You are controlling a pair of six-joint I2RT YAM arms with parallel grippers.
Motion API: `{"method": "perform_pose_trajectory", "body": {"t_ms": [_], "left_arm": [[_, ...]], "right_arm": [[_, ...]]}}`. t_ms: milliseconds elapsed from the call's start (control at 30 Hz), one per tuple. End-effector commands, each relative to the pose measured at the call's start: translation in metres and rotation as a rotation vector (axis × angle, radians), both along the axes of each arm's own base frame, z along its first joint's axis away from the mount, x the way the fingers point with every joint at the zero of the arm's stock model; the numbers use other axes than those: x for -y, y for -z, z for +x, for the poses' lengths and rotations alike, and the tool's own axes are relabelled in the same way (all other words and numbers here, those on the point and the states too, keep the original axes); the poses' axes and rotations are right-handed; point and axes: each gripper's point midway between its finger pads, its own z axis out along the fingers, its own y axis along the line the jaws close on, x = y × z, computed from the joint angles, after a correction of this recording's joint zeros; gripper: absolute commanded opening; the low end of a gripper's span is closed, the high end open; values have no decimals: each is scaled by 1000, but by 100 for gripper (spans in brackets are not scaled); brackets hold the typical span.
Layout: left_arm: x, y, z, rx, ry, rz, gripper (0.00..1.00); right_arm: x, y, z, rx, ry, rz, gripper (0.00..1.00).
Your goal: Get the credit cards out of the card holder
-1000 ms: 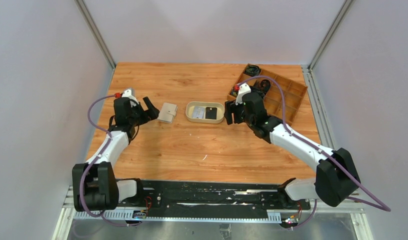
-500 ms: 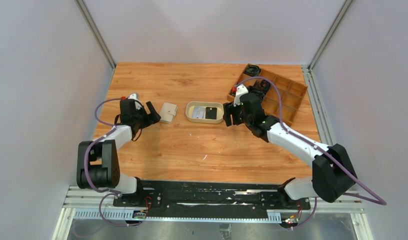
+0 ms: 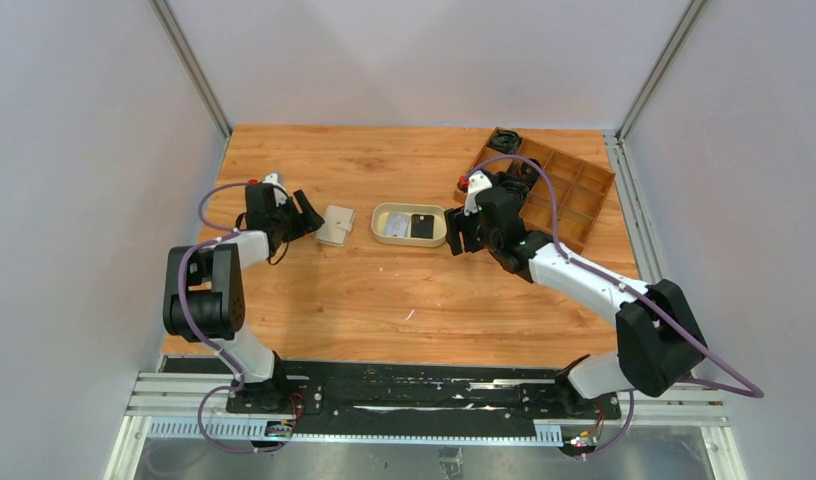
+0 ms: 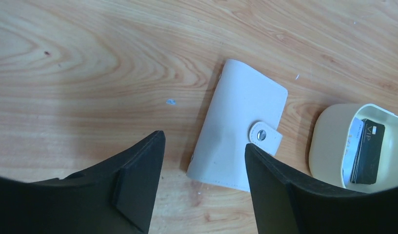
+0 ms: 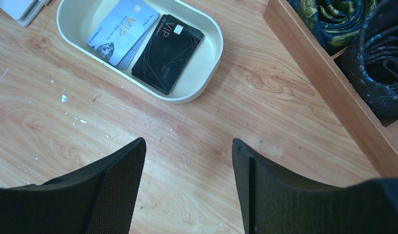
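Note:
The card holder [image 3: 335, 225] is a cream wallet lying flat on the table, its snap strap fastened [image 4: 236, 126]. My left gripper [image 3: 306, 217] is open just to its left, with nothing between the fingers; in the left wrist view the wallet's near end shows between the fingertips of this gripper [image 4: 203, 140]. The credit cards lie in an oval beige dish [image 3: 384, 210]: a pale blue stack [image 5: 121, 30] and a black card [image 5: 168, 46]. My right gripper [image 3: 454, 232] is open over bare wood at the dish's right end [image 5: 187, 141].
A brown wooden compartment tray [image 3: 574, 195] stands at the back right, close behind the right arm, with dark rolled fabrics [image 5: 333, 14] in its near compartments. Grey walls and metal posts close in the table on both sides.
The left arm has folded in while its gripper stays beside the card holder, and its jaws have narrowed. The right gripper has barely shifted.

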Motion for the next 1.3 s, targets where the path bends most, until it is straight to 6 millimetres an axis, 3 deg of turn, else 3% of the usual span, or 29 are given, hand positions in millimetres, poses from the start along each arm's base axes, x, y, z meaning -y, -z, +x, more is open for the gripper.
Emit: {"method": "perform_pose_trajectory", "body": {"t_ms": [0,467,633,867,1067,1200,1267], "left_arm": [[9,0,12,16,41,-34,67],[29,18,10,-36,105,-76,54],[30,22,6,-54,107,-78,38],[33,24,1,-65,126,-88,0],[40,23,-13,-72,155,-112,0],[50,22,-35,-77,181,-120,0],[55,16,-44,-65,186,-118,0]], "right_arm": [[-5,1,0,10,-30,-12,69],[-6,4,1,3,-32,-19,68],[-5,3,1,6,-29,-20,68],[-5,2,0,7,-32,-17,68],[-4,-1,-1,12,-30,-11,68],[-4,-4,-3,13,-25,1,67],[-11,-6,-9,-2,-52,38,62]]}}
